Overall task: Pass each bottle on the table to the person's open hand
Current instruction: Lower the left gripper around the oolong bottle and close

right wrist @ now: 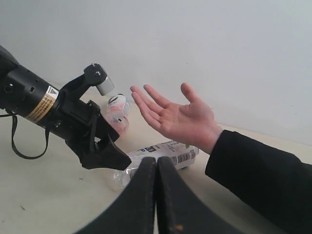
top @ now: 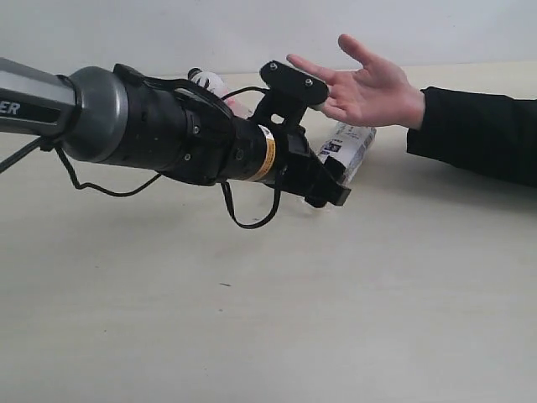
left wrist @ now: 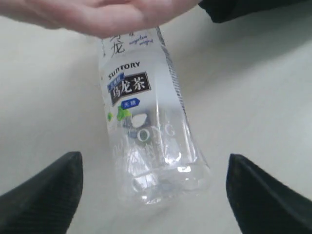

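**A:** In the exterior view, where is the thing to hand over?

**B:** The white-label bottle lies on its side on the tabletop, toward the far edge and right of middle, directly under the open hand. The left pincer is at its near end. A pinkish bottle shows behind the arm, closer to the far edge.

**A:** And in the left wrist view?

**B:** The jaws are wide apart with the bottle's base between them, and neither side is touching it. The palm covers the cap end.

**A:** So the grasp isn't made yet. How should it be done?

**B:** I'd slide further along the body, well past the base, and close on the labelled middle. The clear plastic looks thin, so squeeze gently. The hand is close above, so lift slowly and bring the bottle up into the palm without knocking the fingers.

**A:** What about the right wrist view?

**B:** The right pincer is pressed together, empty, and held well back from the bottle, which rests on the tabletop below the palm. I'd leave it there.
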